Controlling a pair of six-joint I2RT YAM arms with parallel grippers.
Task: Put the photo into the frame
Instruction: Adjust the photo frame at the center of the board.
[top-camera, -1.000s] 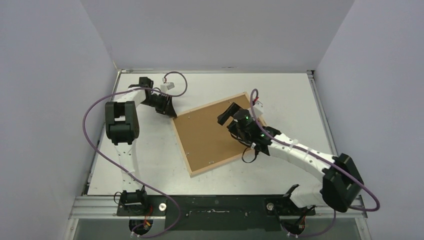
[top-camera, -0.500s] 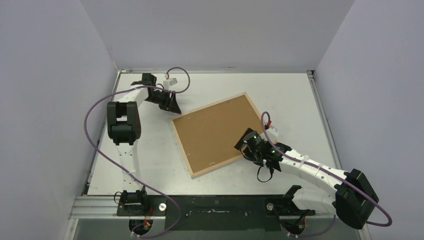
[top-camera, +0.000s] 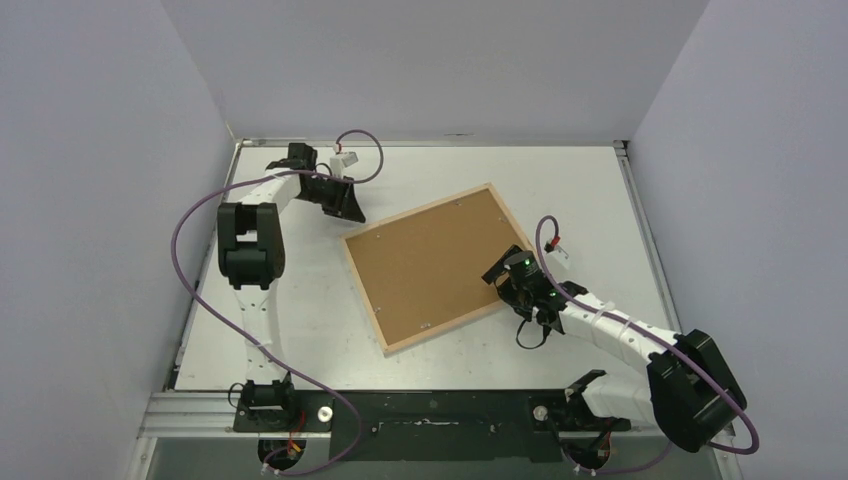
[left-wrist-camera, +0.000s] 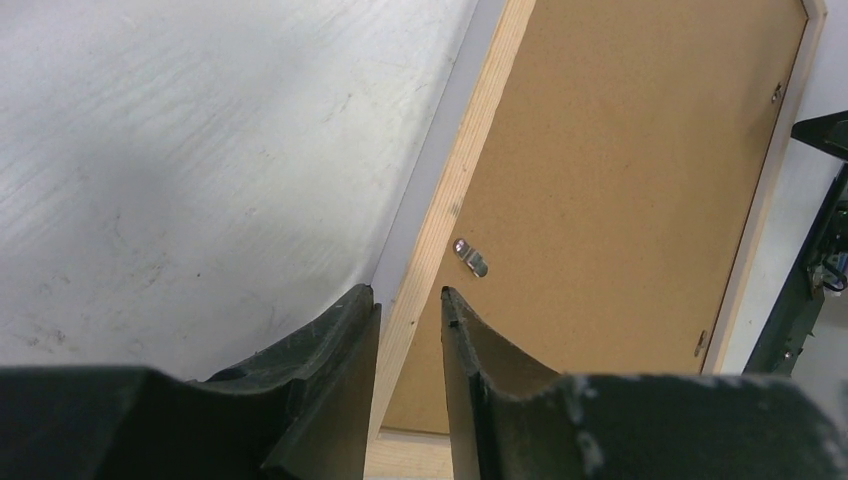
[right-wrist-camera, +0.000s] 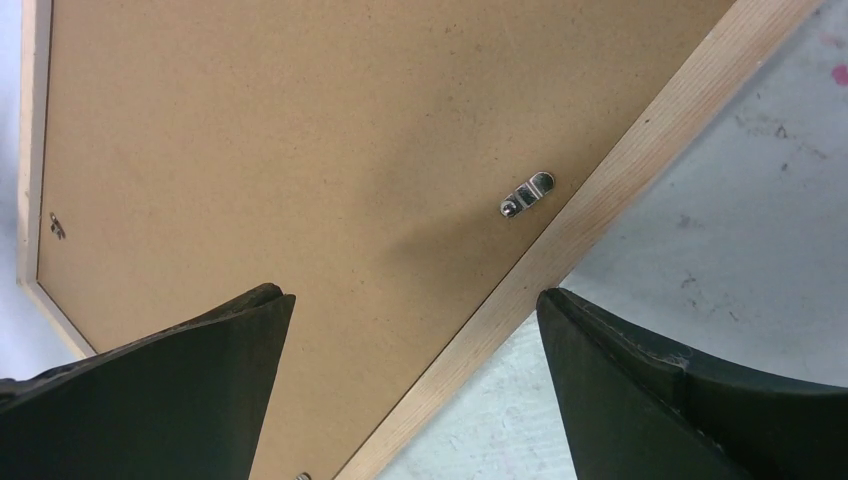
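The frame (top-camera: 364, 293) of pale wood lies face down and skewed on the white table, with a brown backing panel (top-camera: 430, 265) filling it. The photo is hidden. My left gripper (top-camera: 340, 203) hovers just beyond the frame's far left corner. In the left wrist view its jaws (left-wrist-camera: 402, 292) stand narrowly parted with nothing pinched, and the wooden bar (left-wrist-camera: 470, 160) shows through the gap. My right gripper (top-camera: 497, 272) is wide open over the frame's right bar (right-wrist-camera: 600, 210): one finger is above the panel (right-wrist-camera: 300, 150), the other above the table.
Small metal turn clips (left-wrist-camera: 470, 258) (right-wrist-camera: 527, 195) sit on the panel's edge. A white connector on a purple cable (top-camera: 345, 160) hangs near the back left. Grey walls enclose the table on three sides, and the arm bases stand at the near edge.
My right arm has drawn back from the middle of the panel to the frame's right edge. The left gripper has shifted slightly away from the frame's corner. The frame has not moved.
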